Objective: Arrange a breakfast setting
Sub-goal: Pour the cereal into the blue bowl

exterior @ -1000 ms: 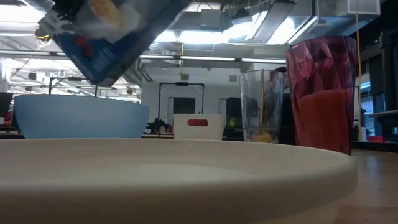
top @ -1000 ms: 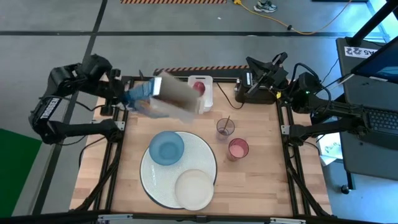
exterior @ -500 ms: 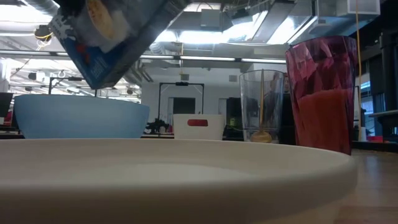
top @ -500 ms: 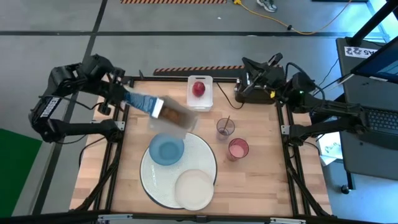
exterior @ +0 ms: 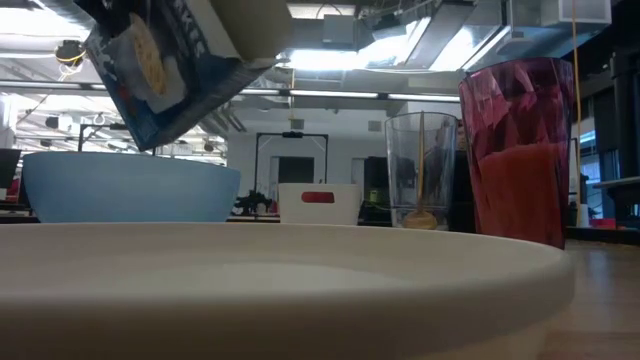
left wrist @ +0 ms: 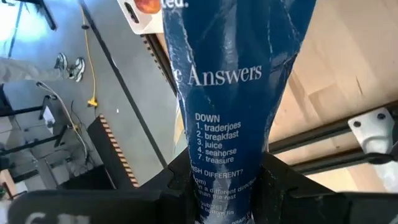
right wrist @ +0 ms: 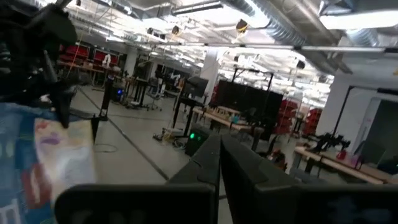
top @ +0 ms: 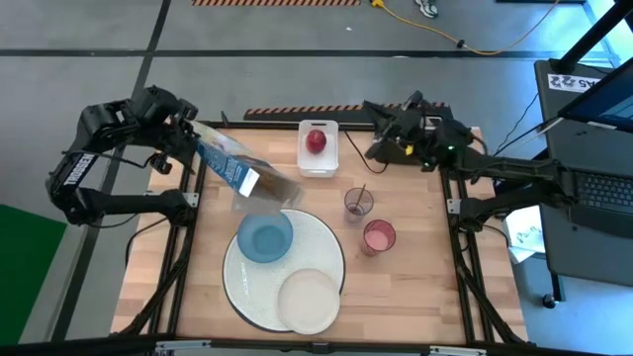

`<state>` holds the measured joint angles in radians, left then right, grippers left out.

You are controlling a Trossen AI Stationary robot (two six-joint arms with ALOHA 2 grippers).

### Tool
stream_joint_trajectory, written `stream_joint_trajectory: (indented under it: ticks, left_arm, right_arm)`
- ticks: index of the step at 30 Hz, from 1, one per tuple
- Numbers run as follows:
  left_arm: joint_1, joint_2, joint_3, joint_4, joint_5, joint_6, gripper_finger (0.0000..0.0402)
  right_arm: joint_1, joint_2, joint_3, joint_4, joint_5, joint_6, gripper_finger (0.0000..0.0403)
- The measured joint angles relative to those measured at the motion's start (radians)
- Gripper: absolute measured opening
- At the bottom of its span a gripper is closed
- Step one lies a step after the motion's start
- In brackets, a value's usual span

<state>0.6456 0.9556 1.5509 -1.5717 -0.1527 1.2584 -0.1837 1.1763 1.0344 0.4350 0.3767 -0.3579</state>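
My left gripper (top: 186, 138) is shut on a blue cereal box (top: 245, 176), which slants down with its open end above the small blue bowl (top: 265, 238). The bowl and the small cream plate (top: 309, 302) sit on the big white plate (top: 331, 259). A red apple (top: 316, 140) lies in the white tray (top: 318, 164). A clear cup (top: 357, 206) holds the wooden spoon (top: 360, 193); a pink cup (top: 379, 237) stands beside it. My right gripper (top: 370, 109) is shut and empty, raised at the far edge. The toasted bread is not in view. My left gripper pinches the box's two broad faces at its closed end (left wrist: 221, 171) between its two fingers (left wrist: 268, 182), with the narrow printed side facing the wrist camera. The fingers come from the table's far left, along the box. The box is lifted clear and tilts down toward the bowl (exterior: 130, 187).
A black toaster (top: 406, 148) stands at the far right under my right arm. Bare wood lies at the table's left and right sides and near the front right corner.
My left gripper has tipped the cereal box; its open end now points down over the blue bowl. My right gripper has moved along the far edge toward the table's left, closer to the tray.
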Motion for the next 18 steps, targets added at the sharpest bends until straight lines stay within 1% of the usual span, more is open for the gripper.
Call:
stream_joint_trajectory:
  ticks: [3,7,11,14,15,18]
  left_arm:
    - [-0.016,0.000,0.000,0.000,0.001,0.035,0.0094]
    - [-0.051,-0.023,-0.023,0.006,0.005,0.022,0.0094]
    - [-0.062,-0.065,-0.075,0.000,0.079,0.006,0.0094]
    - [-0.096,-0.093,-0.120,0.001,0.091,0.016,0.0094]
    - [-0.110,-0.103,-0.135,-0.001,0.083,0.009,0.0094]
    - [-0.156,-0.137,-0.170,-0.001,0.006,0.010,0.0094]
  right_arm:
    - [0.000,0.028,0.000,-0.002,-0.001,0.029,0.0014]
    - [0.000,0.056,0.000,0.000,-0.001,0.060,0.0014]
    - [0.000,0.080,0.000,-0.001,-0.001,0.066,0.0014]
    - [0.000,0.096,0.000,0.000,-0.002,0.066,0.0014]
    - [0.000,0.101,0.000,0.000,-0.002,0.066,0.0014]
    - [0.000,0.115,0.000,-0.001,-0.002,0.066,0.0014]
